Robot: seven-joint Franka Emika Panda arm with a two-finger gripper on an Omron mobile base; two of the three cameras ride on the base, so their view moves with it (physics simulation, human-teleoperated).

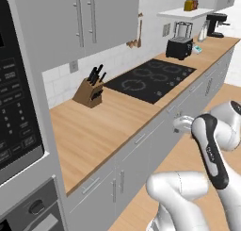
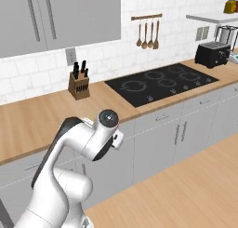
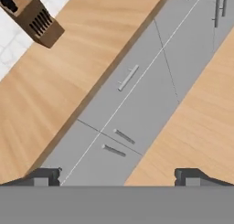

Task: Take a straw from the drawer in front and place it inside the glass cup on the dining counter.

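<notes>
Wall counter (image 2: 42,115), light wood top: knife block (image 2: 78,84) against tile, black cooktop (image 2: 162,83) to its right, black toaster (image 2: 212,54) far right. Utensils (image 2: 148,34) hang on rail. Grey drawer (image 2: 160,117) closed under cooktop.

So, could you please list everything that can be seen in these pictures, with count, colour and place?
Knife block: one, brown with black handles, on the wall counter left of the cooktop.
Cooktop: one, black, set in the wall counter.
Toaster: one, black, right of the cooktop.
Hanging utensils: four, wooden, on a wall rail.
Drawers: several, grey fronts, silver handles, closed, under the counter edge.
Upper cabinets: grey, above the counter.
Microwave: one, dark, far left.
Gripper: one, dark fingertips, open, above the drawer fronts.
</notes>
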